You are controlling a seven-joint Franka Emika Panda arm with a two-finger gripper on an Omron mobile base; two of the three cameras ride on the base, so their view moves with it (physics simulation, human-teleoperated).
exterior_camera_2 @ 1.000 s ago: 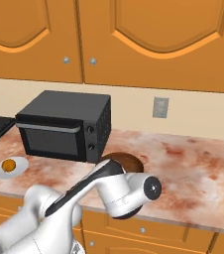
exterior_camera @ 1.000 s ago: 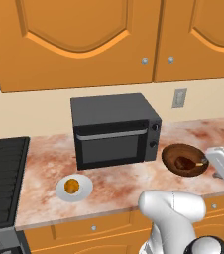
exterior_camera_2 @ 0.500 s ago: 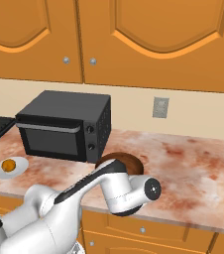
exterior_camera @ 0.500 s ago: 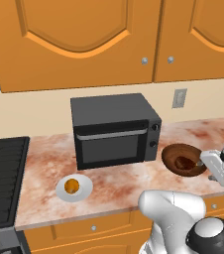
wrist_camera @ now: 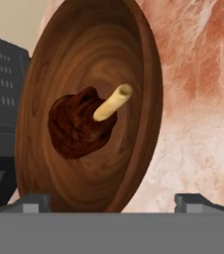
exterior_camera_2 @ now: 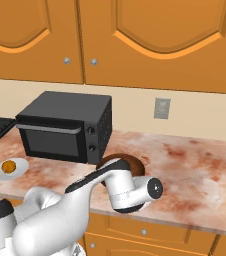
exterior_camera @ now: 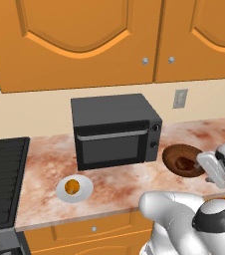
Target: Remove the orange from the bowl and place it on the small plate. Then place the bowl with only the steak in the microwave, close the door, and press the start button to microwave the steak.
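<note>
Orange [exterior_camera: 72,187] on small plate [exterior_camera: 84,191], counter's left end, at 8 o'clock from the closed microwave [exterior_camera: 115,130]. Bowl [exterior_camera: 183,159] at the microwave's 4 o'clock, steak [wrist_camera: 79,124] inside (pale bone protruding). Gripper [wrist_camera: 114,203] beside the bowl's near rim, fingers spread wide, nothing held. Bowl looks rigid, glossy, probably slippery, moderately light; best pinched at the rim wall, one finger inside, one outside.

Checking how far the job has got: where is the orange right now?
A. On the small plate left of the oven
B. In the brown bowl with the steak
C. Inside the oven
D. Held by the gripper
A: the orange sits on the small plate, while the bowl holds just the steak.
</note>
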